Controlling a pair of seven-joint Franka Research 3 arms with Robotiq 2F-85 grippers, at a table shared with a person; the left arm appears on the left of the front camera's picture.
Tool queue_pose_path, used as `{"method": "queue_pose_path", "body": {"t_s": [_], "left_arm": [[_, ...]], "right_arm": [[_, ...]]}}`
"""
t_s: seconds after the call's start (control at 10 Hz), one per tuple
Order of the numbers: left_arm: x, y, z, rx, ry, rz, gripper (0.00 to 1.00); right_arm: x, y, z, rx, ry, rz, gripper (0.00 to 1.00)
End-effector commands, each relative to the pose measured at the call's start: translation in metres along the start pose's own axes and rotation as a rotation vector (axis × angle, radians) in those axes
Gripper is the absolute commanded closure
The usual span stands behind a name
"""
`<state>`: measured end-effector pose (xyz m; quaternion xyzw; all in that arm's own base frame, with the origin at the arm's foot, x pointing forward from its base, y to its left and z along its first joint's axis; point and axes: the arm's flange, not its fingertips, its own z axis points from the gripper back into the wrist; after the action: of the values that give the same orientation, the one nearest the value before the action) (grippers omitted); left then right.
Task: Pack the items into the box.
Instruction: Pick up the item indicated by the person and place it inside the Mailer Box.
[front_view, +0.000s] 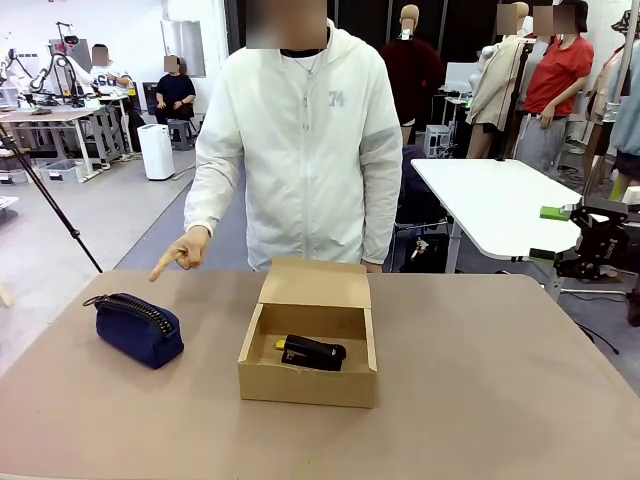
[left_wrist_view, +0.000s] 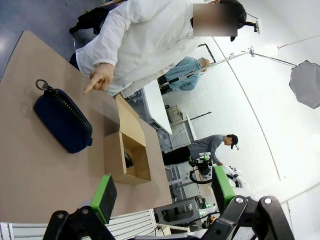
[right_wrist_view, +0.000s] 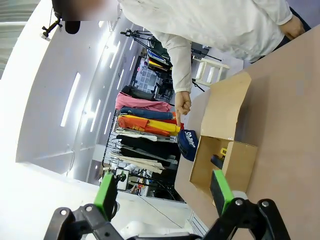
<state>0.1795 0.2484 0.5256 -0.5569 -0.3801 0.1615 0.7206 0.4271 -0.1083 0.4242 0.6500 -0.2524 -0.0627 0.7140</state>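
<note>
Brown table, front view. The cardboard box sits near the middle with its flap lid open and leaning back toward the far side.

Inside the box the black stapler lies flat on the floor, slightly askew. A small yellow end shows just beside the stapler's left end. We take it for the utility knife; the rest of it is hidden, so we cannot tell how it lies.

The navy pouch lies on the table well to the left of the box, apart from it, with its black zipper on top.

A person in a white jacket stands at the far edge behind the box. The person's hand is held above the table with the index finger pointing down, toward the pouch's side of the table, and touches nothing.

Left gripper, left wrist view: green pads spread wide, nothing between them, pouch and box well beyond the fingers. Right gripper, right wrist view: pads likewise wide apart and empty, the open box farther off on the table.
</note>
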Motion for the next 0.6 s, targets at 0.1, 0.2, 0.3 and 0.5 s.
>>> {"method": "queue_pose_path", "body": {"t_s": [0.1, 0.2, 0.3, 0.5], "left_arm": [[0.0006, -0.0020, -0.0001, -0.023, -0.011, -0.017, 0.00], [0.0006, -0.0020, -0.0001, -0.023, -0.011, -0.017, 0.00], [0.0006, -0.0020, -0.0001, -0.023, -0.011, -0.017, 0.00], [0.0006, -0.0020, -0.0001, -0.023, -0.011, -0.017, 0.00]], "right_arm": [[-0.0011, 0.0036, 0.0015, 0.011, 0.005, 0.005, 0.00], [-0.0011, 0.0036, 0.0015, 0.011, 0.005, 0.005, 0.00], [-0.0011, 0.0036, 0.0015, 0.011, 0.005, 0.005, 0.00], [-0.0011, 0.0036, 0.0015, 0.011, 0.005, 0.005, 0.00]]}}
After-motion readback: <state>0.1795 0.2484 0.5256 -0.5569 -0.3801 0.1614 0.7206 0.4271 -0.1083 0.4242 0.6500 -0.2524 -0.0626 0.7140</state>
